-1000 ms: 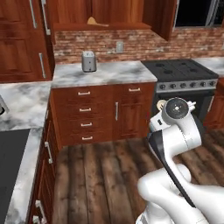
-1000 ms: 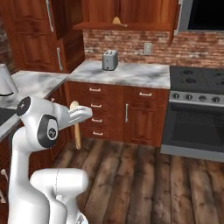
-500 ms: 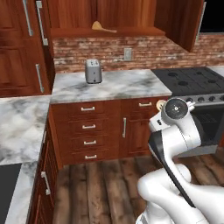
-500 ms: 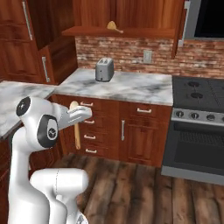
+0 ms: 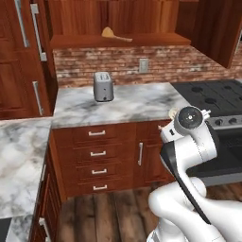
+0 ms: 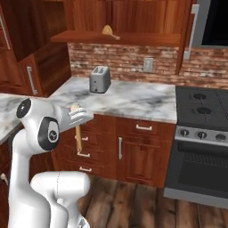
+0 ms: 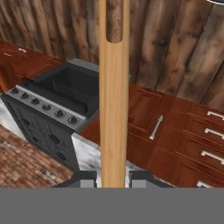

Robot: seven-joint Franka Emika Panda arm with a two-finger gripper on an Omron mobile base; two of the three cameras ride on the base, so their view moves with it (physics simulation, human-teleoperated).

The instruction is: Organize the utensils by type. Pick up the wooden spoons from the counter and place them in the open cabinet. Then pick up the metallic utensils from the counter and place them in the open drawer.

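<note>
Wooden spoon stands clamped between the tool fingers, its handle running straight out beyond them.

The white marble desk with grey veins sits on a reddish-brown wooden base of drawers and doors, its back edge against a red brick wall. A silver-grey metal toaster stands upright on it, toward the back edge and nearer the left corner, where the desk turns and runs on along the left side. The desk's right edge meets a black stove. Above it, on the reddish-brown wooden cabinet shelf, an orange-brown wooden spoon lies flat near the shelf's front edge.
</note>
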